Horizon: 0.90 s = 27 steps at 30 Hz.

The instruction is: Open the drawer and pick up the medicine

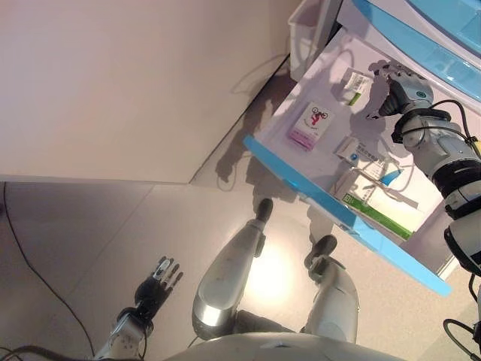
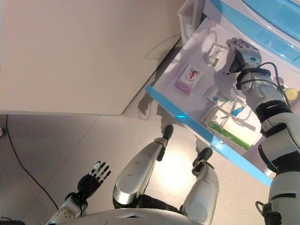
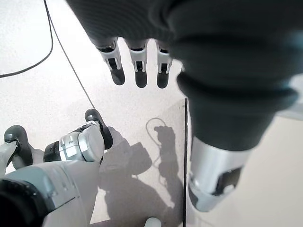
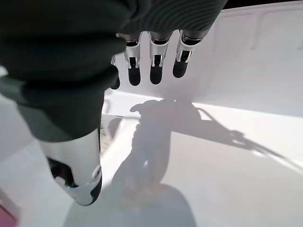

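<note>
The white drawer with a blue front edge point(image 1: 316, 188) stands open. The right hand point(image 2: 243, 52) hovers inside, fingers relaxed, empty, beside a small white medicine box point(image 1: 356, 83). It should lower squarely before closing. The left hand point(image 1: 159, 280) hangs open, low left.

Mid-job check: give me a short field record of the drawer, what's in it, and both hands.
drawer: white drawer with light blue front edge, pulled open
contents: white box with pink band; small white-green packet; green-and-white carton; blue-marked white box
right hand: above the drawer's back part, fingers straight, holding nothing
left hand: low by the floor, open, idle
medicine picked: not yet
</note>
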Available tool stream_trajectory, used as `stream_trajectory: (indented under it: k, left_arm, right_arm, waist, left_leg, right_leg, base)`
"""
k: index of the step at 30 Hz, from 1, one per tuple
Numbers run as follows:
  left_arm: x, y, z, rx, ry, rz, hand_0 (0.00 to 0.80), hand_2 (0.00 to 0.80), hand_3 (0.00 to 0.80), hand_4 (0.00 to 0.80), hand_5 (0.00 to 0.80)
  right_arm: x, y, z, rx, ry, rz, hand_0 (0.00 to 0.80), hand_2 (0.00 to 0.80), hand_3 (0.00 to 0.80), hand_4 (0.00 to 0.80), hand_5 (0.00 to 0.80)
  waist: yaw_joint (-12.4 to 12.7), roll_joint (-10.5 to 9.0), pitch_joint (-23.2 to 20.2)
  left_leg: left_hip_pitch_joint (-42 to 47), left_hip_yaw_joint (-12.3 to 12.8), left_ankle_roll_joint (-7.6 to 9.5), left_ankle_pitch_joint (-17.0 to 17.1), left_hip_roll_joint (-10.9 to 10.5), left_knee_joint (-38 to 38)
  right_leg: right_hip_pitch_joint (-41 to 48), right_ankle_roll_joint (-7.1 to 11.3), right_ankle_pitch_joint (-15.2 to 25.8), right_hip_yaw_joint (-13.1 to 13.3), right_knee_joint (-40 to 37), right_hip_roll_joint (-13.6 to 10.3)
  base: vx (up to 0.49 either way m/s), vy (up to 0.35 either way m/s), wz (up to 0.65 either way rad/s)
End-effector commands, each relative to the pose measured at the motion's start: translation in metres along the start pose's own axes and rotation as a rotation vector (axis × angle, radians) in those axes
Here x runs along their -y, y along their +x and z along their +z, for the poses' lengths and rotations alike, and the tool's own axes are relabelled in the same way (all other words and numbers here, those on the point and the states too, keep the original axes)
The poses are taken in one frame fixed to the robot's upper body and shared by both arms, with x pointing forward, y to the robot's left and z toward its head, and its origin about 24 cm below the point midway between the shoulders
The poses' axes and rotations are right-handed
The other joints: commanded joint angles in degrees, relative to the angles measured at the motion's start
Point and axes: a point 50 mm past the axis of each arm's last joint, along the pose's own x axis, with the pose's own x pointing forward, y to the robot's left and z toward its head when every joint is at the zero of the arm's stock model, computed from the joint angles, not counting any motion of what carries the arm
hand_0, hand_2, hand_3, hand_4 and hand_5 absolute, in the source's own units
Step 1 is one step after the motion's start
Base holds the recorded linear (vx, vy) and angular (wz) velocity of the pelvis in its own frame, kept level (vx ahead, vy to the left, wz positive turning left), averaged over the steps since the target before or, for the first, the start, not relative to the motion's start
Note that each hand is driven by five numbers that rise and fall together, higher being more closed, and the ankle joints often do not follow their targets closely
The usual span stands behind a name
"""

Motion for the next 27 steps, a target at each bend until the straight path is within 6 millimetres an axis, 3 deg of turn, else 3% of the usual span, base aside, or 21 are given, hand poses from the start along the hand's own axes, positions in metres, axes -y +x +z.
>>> stream_trajectory:
  k: [1,11,27]
  left_arm:
    - [-0.023,-0.025,-0.021,-0.071,0.009,0.055,0.0,0.0,0.0,0.0,0.0]
    - [-0.023,-0.028,-0.031,-0.091,0.001,0.051,0.0,0.0,0.0,0.0,0.0]
    - [-0.025,-0.03,-0.039,-0.097,-0.019,0.063,0.0,0.0,0.0,0.0,0.0]
  right_arm:
    - [0.025,0.007,0.003,0.022,0.079,-0.076,0.0,0.0,0.0,0.0,0.0]
    - [0.029,0.012,0.018,0.059,0.139,-0.059,0.0,0.0,0.0,0.0,0.0]
    - [0.035,0.018,0.011,-0.017,-0.039,-0.083,0.0,0.0,0.0,0.0,0.0]
  waist:
    - [1.43,4.51,-2.42]
    - [1.88,5.5,-2.42]
    - [3.48,6.69,-2.42]
  left_leg:
    - [-1.49,1.65,0.35,-4.96,0.09,3.97]
    - [-1.4,1.21,-0.04,-4.92,-0.64,4.3]
    - [-3.02,1.44,-0.03,-4.66,-1.01,4.88]
  right_leg:
    - [-2.34,-2.78,0.32,0.54,5.58,0.65]
    - [-2.1,-2.89,-0.04,0.64,5.73,-0.03]
    - [-3.65,-2.68,0.18,0.01,6.72,-0.94]
  base:
    - [0.035,0.018,0.08]
    - [0.028,0.032,0.02]
    - [0.005,0.016,0.02]
